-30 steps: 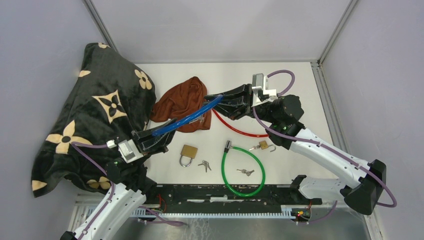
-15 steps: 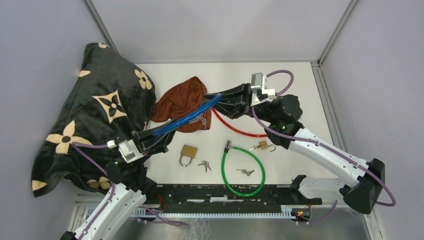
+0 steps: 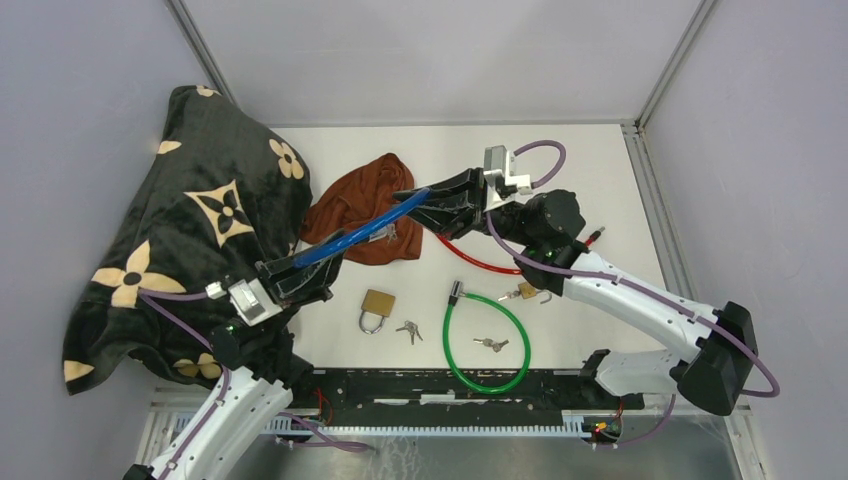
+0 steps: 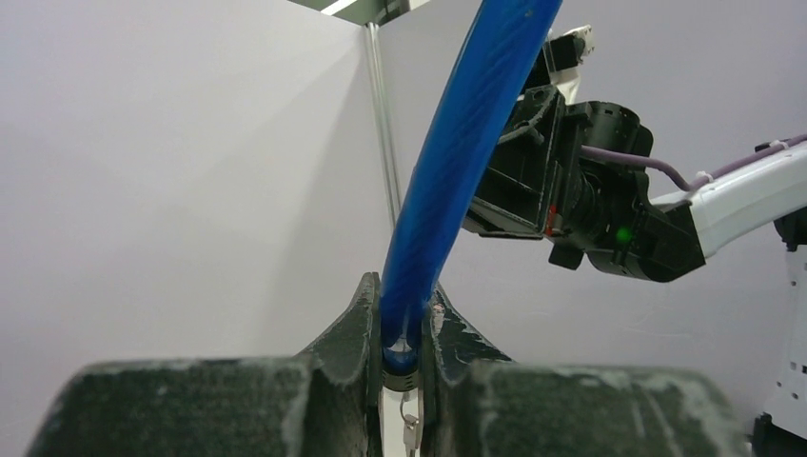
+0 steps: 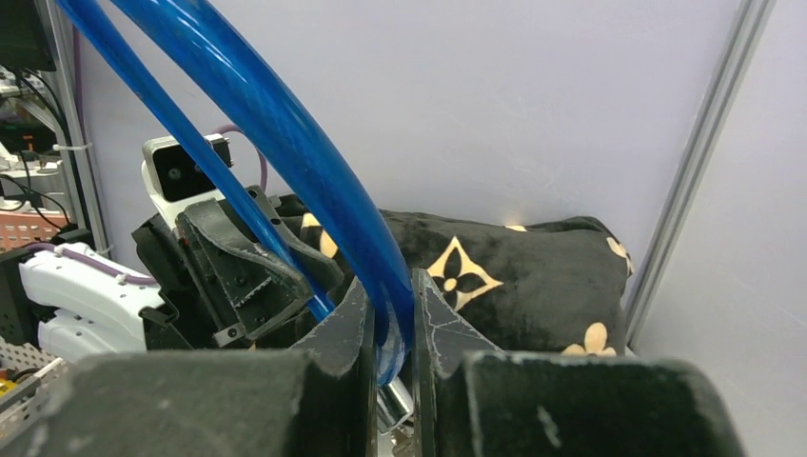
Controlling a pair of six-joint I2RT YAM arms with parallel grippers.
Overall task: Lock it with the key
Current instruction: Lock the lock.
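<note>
A blue cable lock [image 3: 360, 232] hangs in the air between my two grippers, above the table. My left gripper [image 3: 300, 272] is shut on its lower end, and the cable [image 4: 457, 162] rises from between the jaws [image 4: 400, 305]. A small key [image 4: 411, 433] dangles on a ring under that end's metal collar. My right gripper [image 3: 415, 197] is shut on the upper end. In the right wrist view the blue cable [image 5: 285, 133] runs into the closed jaws [image 5: 390, 295], with a silver metal tip [image 5: 395, 405] just below.
On the table lie a shut brass padlock [image 3: 377, 305] with keys [image 3: 408, 330], a green cable lock [image 3: 487, 340] around more keys [image 3: 490, 344], an open brass padlock [image 3: 527, 292] and a red cable [image 3: 480, 262]. A brown cloth [image 3: 360, 205] and a black flowered blanket [image 3: 180, 230] lie on the left.
My right arm has moved slightly left, carrying its end of the blue cable with it. The left gripper has shifted slightly left. Both grips have held.
</note>
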